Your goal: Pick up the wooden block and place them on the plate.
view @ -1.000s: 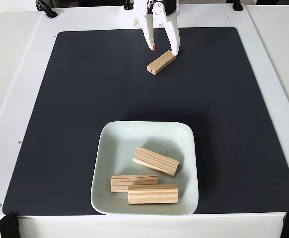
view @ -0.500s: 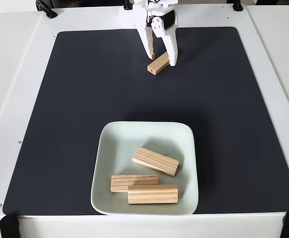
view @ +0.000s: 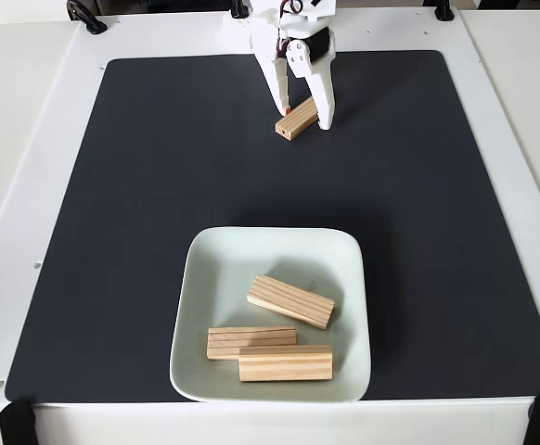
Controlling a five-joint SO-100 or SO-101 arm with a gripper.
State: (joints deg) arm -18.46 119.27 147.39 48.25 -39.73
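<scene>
Fixed view: last wooden block point(view: 296, 119) being grasped.
The tool point(view: 304, 117) straddles it, fingers apart; three blocks lie on the plate point(view: 200, 278). Next: close, lift, carry plateward.

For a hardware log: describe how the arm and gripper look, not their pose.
The arm is glossy white plastic with a black motor block near the wrist. The gripper has two long, tapering white fingers; one finger ends in a small orange tip. Thin reddish wiring shows at the top.

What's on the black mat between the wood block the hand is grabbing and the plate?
Nothing. In the fixed view, only bare black mat lies between the block at the hand and the plate.
</scene>
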